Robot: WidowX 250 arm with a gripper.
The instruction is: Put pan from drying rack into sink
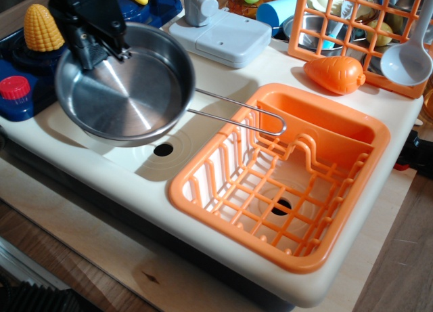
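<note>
The toy kitchen unit sits on a pale wooden board (135,271) with a small dark knot. In front of the board and to its right, a darker brown wooden tabletop (399,271) shows. Bright light from above glints on the surfaces and casts soft shadows.

Shiny steel pan (125,88); glossy orange plastic drying rack (270,190).

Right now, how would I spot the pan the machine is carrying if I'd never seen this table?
Find the cream-white sink on the left of the toy counter. Hanging over it, pinched at its far rim by the black gripper, is the pan: round, shallow, shiny steel. Its long thin wire loop handle, reaching toward the orange drying rack, sets it apart.
</note>
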